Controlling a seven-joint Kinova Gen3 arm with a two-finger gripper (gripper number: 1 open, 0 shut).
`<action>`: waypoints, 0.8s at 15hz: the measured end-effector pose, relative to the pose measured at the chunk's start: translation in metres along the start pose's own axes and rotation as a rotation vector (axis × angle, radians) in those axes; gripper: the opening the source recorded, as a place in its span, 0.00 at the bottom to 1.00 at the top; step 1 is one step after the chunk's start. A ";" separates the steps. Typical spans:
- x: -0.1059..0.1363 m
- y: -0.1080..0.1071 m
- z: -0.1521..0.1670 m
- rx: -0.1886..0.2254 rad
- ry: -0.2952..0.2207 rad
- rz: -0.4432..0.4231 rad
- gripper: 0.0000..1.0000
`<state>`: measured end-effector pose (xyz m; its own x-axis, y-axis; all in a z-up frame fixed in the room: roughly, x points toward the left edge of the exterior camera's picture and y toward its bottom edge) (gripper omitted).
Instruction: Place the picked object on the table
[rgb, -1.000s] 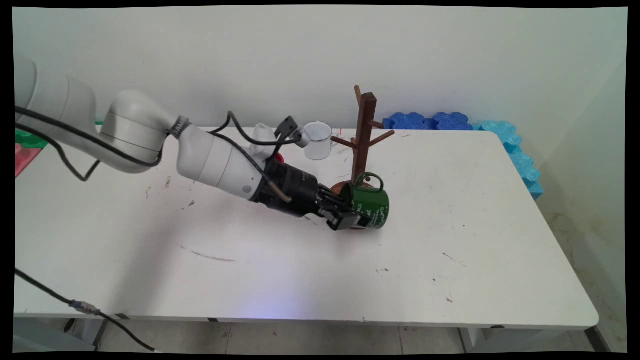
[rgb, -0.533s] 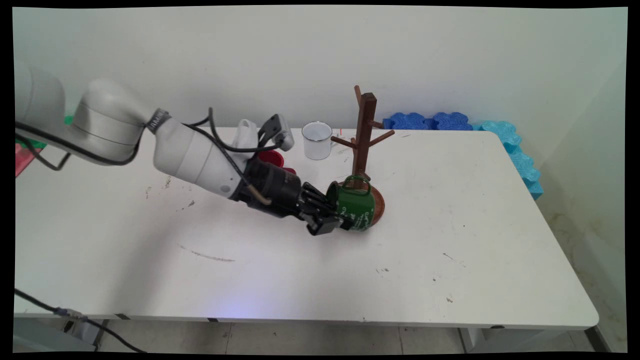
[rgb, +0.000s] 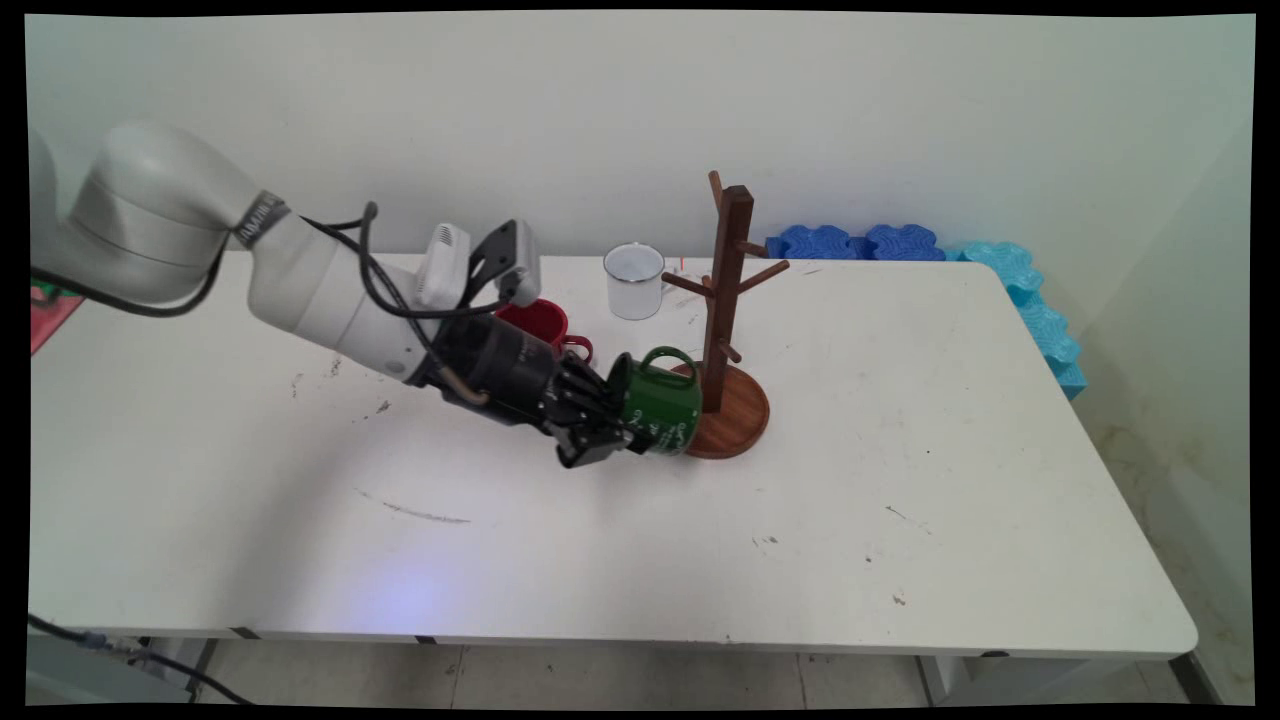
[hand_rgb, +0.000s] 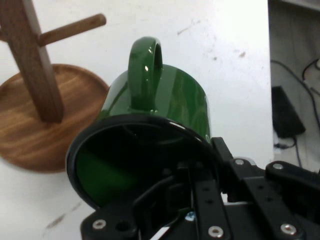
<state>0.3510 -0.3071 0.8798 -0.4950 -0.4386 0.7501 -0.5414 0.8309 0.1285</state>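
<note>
My gripper (rgb: 612, 432) (hand_rgb: 200, 170) is shut on the rim of a green mug (rgb: 659, 405) (hand_rgb: 150, 125), one finger inside the mug and one outside. The mug lies on its side in the grip, handle up, just left of a wooden mug tree (rgb: 728, 290) (hand_rgb: 30, 65). It hangs over the left edge of the tree's round base (rgb: 740, 415) (hand_rgb: 30, 135). A red mug (rgb: 538, 322) stands behind my wrist. A white enamel mug (rgb: 634, 281) stands at the far side of the table.
Blue foam blocks (rgb: 860, 242) line the table's far right corner and right edge (rgb: 1040, 320). A red and green object (rgb: 50, 300) lies at the far left. The mug tree's pegs (rgb: 765, 275) stick out to both sides.
My arm has drawn back to the left with the green mug, carrying it from in front of the tree's base to the base's left edge. The red mug is now uncovered.
</note>
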 end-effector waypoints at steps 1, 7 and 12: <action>-0.001 -0.001 -0.003 0.004 -0.007 0.010 0.00; -0.010 -0.011 -0.026 0.046 -0.080 0.097 0.00; -0.020 -0.019 -0.044 0.082 -0.159 0.164 0.00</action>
<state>0.4015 -0.2991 0.8905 -0.6780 -0.3538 0.6443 -0.4949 0.8678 -0.0442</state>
